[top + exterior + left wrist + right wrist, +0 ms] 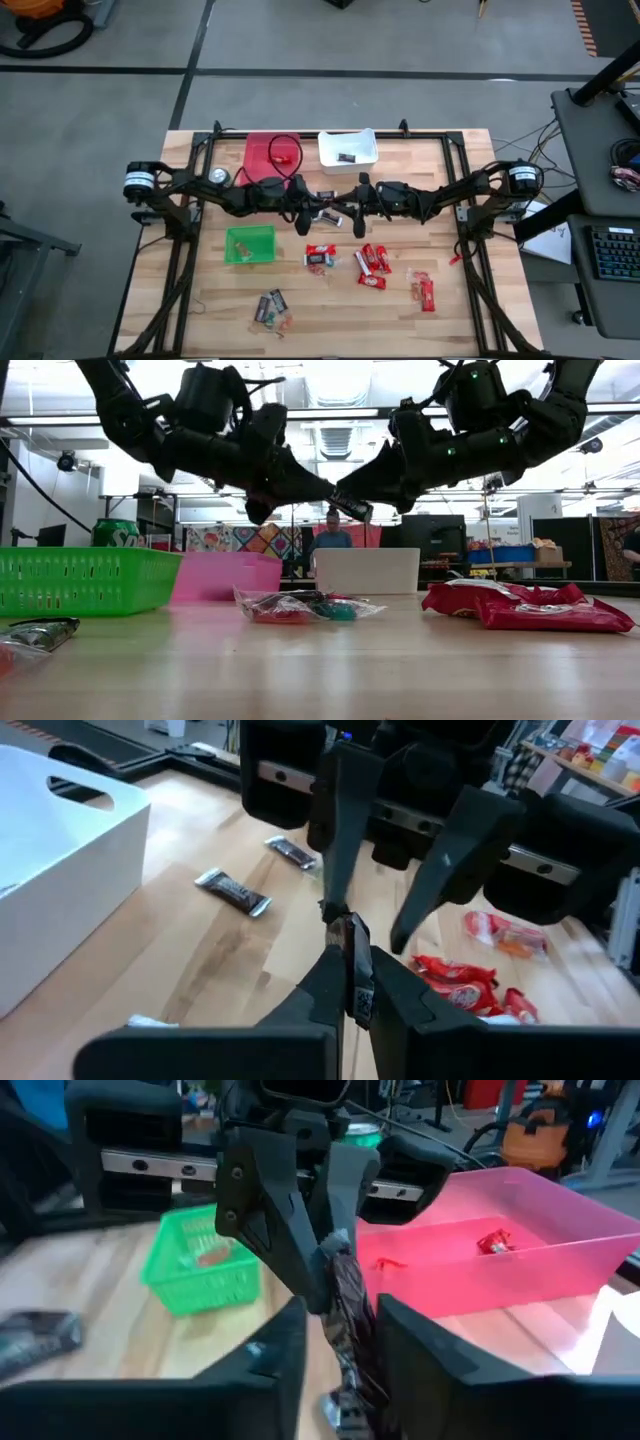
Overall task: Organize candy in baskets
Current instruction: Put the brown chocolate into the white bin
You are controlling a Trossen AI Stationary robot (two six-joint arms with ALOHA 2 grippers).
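Note:
My left gripper is shut on a dark, silver-ended mini bar above the table's middle. My right gripper faces it from the right. It is open, with one finger on either side of the bar's other end; I cannot tell whether a finger touches the bar. On the table stand a red basket, a white basket and a green basket. Red bars and dark bars lie loose nearer the front. My left gripper pinches one end of the mini bar between its two fingers. The fingers come roughly level from the table's left side. The bar is lifted clear of the table and sticks out past the fingertips toward my right gripper.
Two dark bars lie on the table below the grippers. The red basket holds a red sweet and the white one a dark bar. A green soda can stands at the back left. A person sits beyond the table.

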